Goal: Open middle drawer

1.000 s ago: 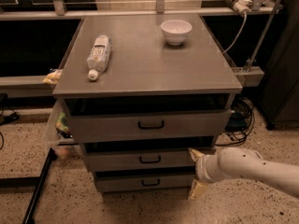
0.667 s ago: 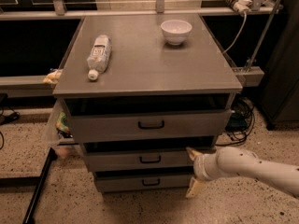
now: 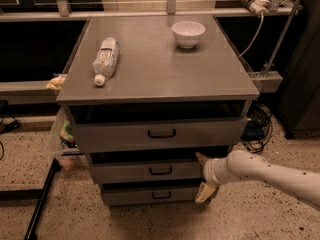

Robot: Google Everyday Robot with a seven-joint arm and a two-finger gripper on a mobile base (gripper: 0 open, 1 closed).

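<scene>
The grey cabinet has three drawer fronts. The middle drawer (image 3: 125, 173) is the shallow second one, with a small black bar handle (image 3: 160, 171). It sits about flush with the others. My gripper (image 3: 202, 176) is at the right end of this drawer front, on a white arm coming in from the lower right. It is open. One pale fingertip (image 3: 200, 157) is at the drawer's top edge and the other (image 3: 204, 193) is below it, near the bottom drawer (image 3: 145, 196). The gripper is to the right of the handle and does not touch it.
The top drawer (image 3: 160, 133) is the tallest. On the cabinet top (image 3: 155, 69) lie a plastic bottle (image 3: 105, 59) on its side and a white bowl (image 3: 188, 33). Cables (image 3: 255, 126) lie on the floor at the right. A dark pole (image 3: 42, 199) leans at the lower left.
My gripper and arm have shifted slightly left and down, closer to the right end of the middle drawer front. The drawers have not moved.
</scene>
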